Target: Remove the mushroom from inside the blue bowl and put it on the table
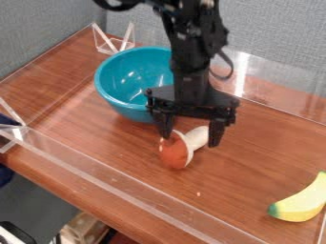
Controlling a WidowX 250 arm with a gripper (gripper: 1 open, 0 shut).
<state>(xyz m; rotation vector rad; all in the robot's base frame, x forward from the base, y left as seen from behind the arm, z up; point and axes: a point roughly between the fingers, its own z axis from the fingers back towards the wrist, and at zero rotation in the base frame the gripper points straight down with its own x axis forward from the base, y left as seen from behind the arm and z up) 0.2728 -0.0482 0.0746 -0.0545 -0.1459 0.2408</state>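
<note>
The mushroom [178, 150] lies on its side on the table [242, 181], just in front of the blue bowl [132, 83], its reddish-brown cap toward the front and cream stem pointing back right. My gripper [192, 134] hangs open directly above it, fingers [163, 127] spread to either side and nothing held between them. The teal-blue bowl stands upright at the back left and looks empty inside.
A yellow banana [300, 199] lies at the front right corner. Clear acrylic walls [102, 176] border the wooden tabletop on all sides. A small clear stand [112, 40] sits at the back left behind the bowl.
</note>
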